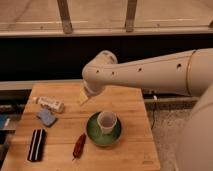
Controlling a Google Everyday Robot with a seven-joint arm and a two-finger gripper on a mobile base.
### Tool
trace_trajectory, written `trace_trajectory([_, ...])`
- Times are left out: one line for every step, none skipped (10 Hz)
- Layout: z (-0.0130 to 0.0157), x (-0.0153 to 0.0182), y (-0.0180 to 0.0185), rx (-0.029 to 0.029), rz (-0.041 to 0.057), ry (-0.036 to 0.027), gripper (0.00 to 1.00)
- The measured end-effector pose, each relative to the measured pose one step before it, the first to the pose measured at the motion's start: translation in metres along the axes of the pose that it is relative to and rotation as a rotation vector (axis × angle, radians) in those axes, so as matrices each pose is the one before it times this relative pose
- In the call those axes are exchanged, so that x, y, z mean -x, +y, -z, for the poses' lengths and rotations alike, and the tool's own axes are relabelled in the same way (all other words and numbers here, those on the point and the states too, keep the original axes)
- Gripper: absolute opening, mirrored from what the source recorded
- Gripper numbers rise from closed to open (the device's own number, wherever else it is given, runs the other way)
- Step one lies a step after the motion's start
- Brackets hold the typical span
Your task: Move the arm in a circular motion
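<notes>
The arm [150,72] is a thick cream-white tube reaching in from the right, with small dark dots along it and a bulbous joint [100,72] over the back of the wooden table [130,115]. The gripper [84,97] is the pale yellowish tip hanging from the joint, well above the table's back middle, left of and behind the cup. It holds nothing that I can see.
On the table stand a white cup [107,121] on a green plate [92,134], a red pepper-like object [79,145], a black striped block [36,145], a blue sponge [47,118] and a white tube [50,103]. A dark window wall runs behind.
</notes>
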Motion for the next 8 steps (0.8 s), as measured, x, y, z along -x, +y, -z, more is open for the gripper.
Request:
trace_trajectory([0.00398, -0.01303, 0.00440, -0.00357, -0.00148, 0.00935, 0.80])
trace_trajectory([0.00479, -0.02066, 0.00182, -0.00622, -0.01703, 0.01706, 0.80])
trace_trajectory([0.00384, -0.01845, -0.00529, -0.01532, -0.02607, 0.01505, 0.80])
trace_trajectory([0.00189, -0.01313, -0.00712, -0.01719, -0.02398, 0.01337, 0.80])
trace_trajectory([0.00000, -0.01010, -0.01080, -0.02220, -0.02573, 0.01513, 0.80])
trace_trajectory([-0.00136, -0.00614, -0.01832, -0.02319, -0.03056, 0.01341, 0.80])
trace_trajectory([-0.00216, -0.00035, -0.01978, -0.02246, -0.02685, 0.00893, 0.80])
trace_trajectory([-0.00296, 0.00422, -0.01620, -0.01586, -0.01704, 0.00542, 0.80])
